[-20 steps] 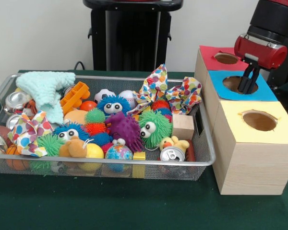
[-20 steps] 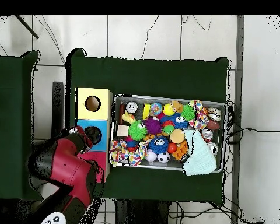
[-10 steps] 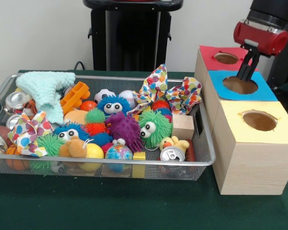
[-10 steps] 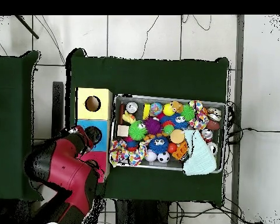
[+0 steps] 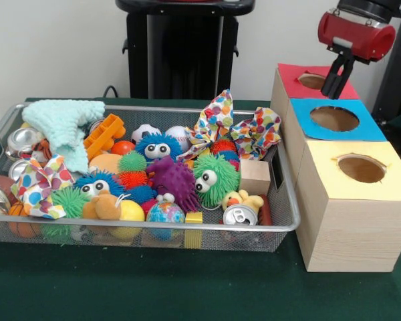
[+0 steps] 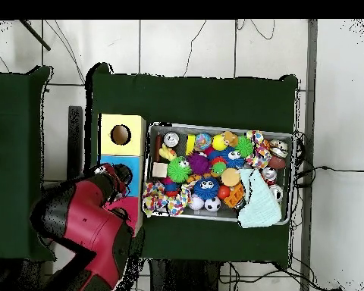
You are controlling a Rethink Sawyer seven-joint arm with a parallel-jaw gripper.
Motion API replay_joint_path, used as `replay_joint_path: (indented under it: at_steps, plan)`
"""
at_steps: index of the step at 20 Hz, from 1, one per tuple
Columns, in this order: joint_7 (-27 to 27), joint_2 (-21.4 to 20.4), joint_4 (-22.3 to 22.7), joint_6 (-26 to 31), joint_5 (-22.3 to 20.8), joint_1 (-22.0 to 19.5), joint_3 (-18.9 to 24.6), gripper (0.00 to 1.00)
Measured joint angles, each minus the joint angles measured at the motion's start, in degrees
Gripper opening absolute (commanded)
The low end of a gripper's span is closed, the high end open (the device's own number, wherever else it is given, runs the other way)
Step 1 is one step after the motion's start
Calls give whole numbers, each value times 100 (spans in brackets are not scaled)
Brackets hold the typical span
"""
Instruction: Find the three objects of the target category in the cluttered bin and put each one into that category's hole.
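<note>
arm (image 5: pixel 356 31): glossy red cylindrical shell, black link above it
gripper (image 5: pixel 333 87): two slim black fingers under a small pale mount plate
fingers (image 5: pixel 337 73): straight, narrow, dark, unmarked
overhead arm (image 6: pixel 83 223): broad red casing with black joints and a black end
markings: none legible in either view

Pincer (image 5: pixel 334 83) above blue-topped hole; bin (image 5: pixel 281 224) full of toys.

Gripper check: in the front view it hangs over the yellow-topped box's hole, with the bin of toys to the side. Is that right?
Not quite. In the front view the gripper hangs by the blue-topped box, at its hole, not over the yellow-topped box. The bin of toys does sit to the side.
</note>
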Motion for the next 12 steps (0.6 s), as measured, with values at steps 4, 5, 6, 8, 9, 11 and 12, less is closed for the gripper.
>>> replay_joint_path:
  at_steps: [4, 5, 6, 8, 9, 11, 12]
  plan:
    - [0, -51, 0, 0, -155, -109, -10, 0]
    - [0, -60, 0, 0, -184, -137, -12, 0]
    - [0, -70, 0, 0, -213, -165, -15, 0]
    - [0, -99, 0, 0, -322, -273, -31, 0]
    - [0, -104, 1, 0, -351, -301, -39, 0]
    - [0, -126, 1, 0, -485, -402, -84, 0]
    - [0, -130, 0, 0, -515, -419, -94, 0]
